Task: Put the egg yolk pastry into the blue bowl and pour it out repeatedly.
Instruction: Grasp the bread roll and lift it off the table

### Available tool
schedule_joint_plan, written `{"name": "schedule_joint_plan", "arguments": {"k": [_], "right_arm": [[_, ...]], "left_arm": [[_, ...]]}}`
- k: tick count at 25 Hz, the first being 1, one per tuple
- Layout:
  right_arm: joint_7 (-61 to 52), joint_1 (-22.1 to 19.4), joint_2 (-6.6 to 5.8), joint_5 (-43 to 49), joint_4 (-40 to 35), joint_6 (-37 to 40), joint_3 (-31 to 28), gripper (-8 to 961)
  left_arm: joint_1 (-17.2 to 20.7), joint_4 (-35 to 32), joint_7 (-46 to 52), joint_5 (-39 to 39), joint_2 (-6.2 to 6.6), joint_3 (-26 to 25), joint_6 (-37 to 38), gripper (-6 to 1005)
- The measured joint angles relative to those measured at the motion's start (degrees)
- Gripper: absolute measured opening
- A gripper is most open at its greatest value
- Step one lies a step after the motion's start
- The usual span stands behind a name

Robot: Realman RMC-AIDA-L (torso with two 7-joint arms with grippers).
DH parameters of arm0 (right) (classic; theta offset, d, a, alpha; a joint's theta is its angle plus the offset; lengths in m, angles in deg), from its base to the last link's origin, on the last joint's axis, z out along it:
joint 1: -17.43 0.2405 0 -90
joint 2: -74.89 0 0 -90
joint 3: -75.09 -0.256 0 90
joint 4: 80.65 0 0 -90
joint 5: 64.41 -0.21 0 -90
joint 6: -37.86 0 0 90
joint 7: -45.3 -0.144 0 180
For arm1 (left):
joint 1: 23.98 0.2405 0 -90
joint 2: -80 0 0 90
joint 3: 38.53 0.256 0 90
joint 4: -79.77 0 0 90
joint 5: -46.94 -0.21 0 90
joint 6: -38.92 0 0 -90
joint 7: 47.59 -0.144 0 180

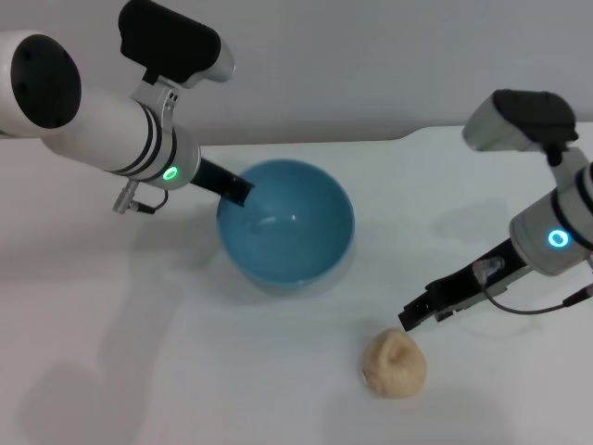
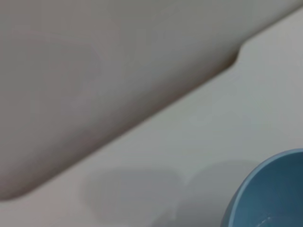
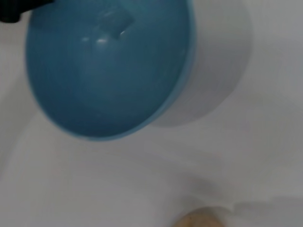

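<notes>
Egg yolk pastry (image 1: 394,363) beside right end effector (image 1: 408,317); left end effector (image 1: 243,192) grips blue bowl (image 1: 306,250) rim

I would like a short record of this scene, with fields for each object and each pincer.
blue bowl: held above the white table, tilted, empty inside
egg yolk pastry: on the table, outside the bowl, nearer the robot
left pincer: at the bowl's left rim, shut on it
right pincer: low over the table, just beside the pastry, not touching it
</notes>
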Motion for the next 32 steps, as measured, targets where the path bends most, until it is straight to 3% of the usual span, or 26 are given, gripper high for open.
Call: {"name": "schedule_joint_plan", "arguments": {"k": [15, 32], "right_arm": [[-0.43, 3.69, 0.62, -1.44, 9.21, 7.19, 6.15, 472], [0.04, 4.45, 0.79, -4.43, 12.64, 11.01, 11.09, 467]], "left_arm": [[-0.07, -1.50, 1.51, -1.00, -0.13, 0.29, -4.87, 3], [0.06, -3.74, 1.67, -1.62, -0.36, 0.59, -4.53, 1]]}}
